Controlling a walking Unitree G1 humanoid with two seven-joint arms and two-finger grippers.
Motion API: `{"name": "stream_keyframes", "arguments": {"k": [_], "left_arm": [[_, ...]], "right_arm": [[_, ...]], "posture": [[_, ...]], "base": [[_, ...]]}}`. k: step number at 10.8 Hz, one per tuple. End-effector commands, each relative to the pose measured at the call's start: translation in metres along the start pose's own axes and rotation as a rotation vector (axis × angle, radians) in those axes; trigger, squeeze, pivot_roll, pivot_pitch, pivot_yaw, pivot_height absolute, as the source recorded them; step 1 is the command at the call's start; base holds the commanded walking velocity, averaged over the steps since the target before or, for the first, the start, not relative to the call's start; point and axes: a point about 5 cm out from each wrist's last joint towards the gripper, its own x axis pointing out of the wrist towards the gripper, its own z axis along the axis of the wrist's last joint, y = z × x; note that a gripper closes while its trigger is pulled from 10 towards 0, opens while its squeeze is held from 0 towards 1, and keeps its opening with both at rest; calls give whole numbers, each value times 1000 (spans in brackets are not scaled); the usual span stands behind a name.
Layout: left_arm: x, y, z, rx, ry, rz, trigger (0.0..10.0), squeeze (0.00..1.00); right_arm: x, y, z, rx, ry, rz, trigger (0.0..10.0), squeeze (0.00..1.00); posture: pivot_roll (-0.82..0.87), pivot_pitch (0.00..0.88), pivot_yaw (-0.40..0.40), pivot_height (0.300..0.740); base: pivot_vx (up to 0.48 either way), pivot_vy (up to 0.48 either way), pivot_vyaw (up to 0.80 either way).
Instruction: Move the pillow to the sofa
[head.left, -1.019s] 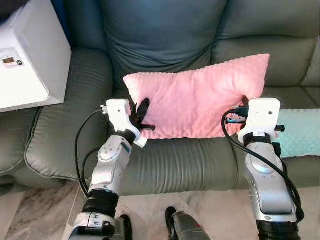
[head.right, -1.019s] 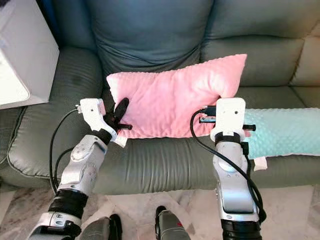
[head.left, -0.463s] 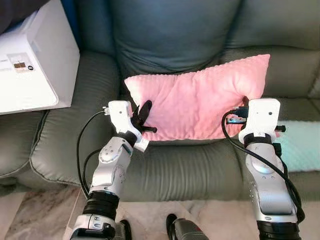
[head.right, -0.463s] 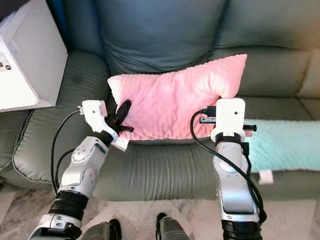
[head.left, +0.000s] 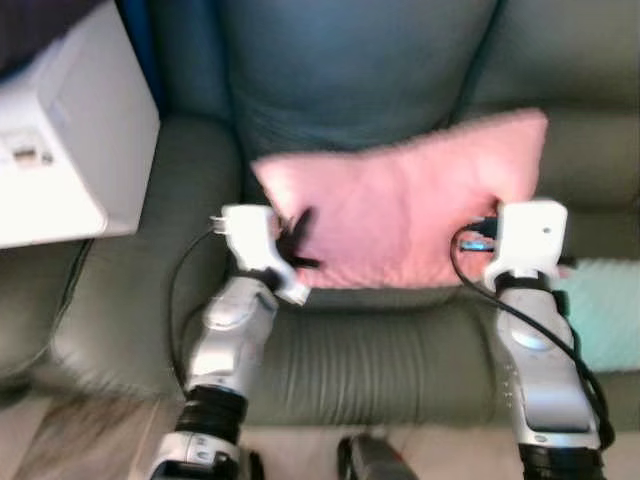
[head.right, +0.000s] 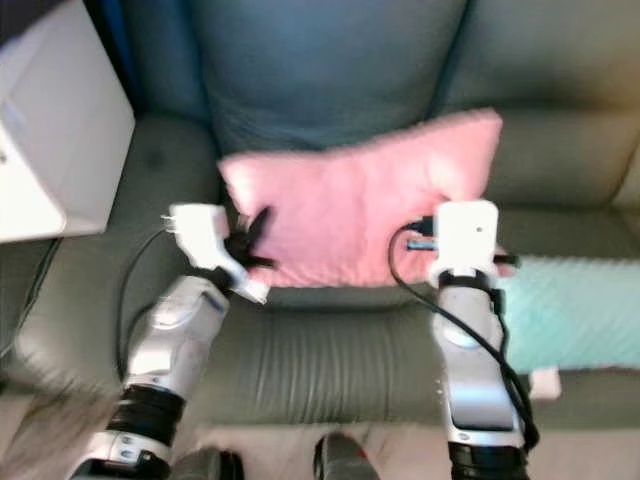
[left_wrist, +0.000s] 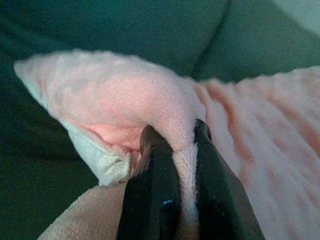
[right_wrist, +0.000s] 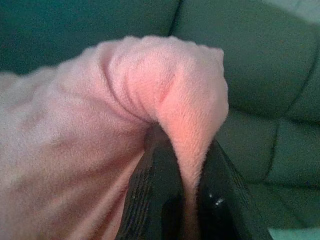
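Observation:
A pink fuzzy pillow (head.left: 400, 215) hangs between my two arms, over the seat of a dark green leather sofa (head.left: 370, 340). My left gripper (head.left: 298, 238) is shut on the pillow's left edge, the fabric pinched between its black fingers (left_wrist: 155, 185). My right gripper (right_wrist: 182, 200) is shut on a fold at the pillow's right side, hidden behind the white wrist housing (head.left: 530, 235) in the eye views. The pillow's lower edge sits about at the middle of the seat cushion. The eye views are blurred.
A white box-like appliance (head.left: 60, 150) stands on the sofa's left armrest. A mint green textured cushion (head.left: 610, 310) lies on the seat to the right. The sofa backrest (head.left: 350, 70) rises behind the pillow. Pale floor runs along the sofa's front.
The whole view has shifted and blurred, so the camera moved. Both grippers keep their hold on the pillow, which now sits slightly farther over the seat.

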Motion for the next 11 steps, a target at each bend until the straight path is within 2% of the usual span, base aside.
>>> {"name": "stream_keyframes", "arguments": {"k": [1,11], "left_arm": [[-4,5,3,14,-8,4,10000,0],[-4,5,3,14,-8,4,10000,0]], "right_arm": [[-1,4,4,6,-21,10,10000,0],[-1,4,4,6,-21,10,10000,0]], "posture": [[-184,221,-34,740],[-184,221,-34,740]], "base": [[270,0,0],[270,0,0]]}}
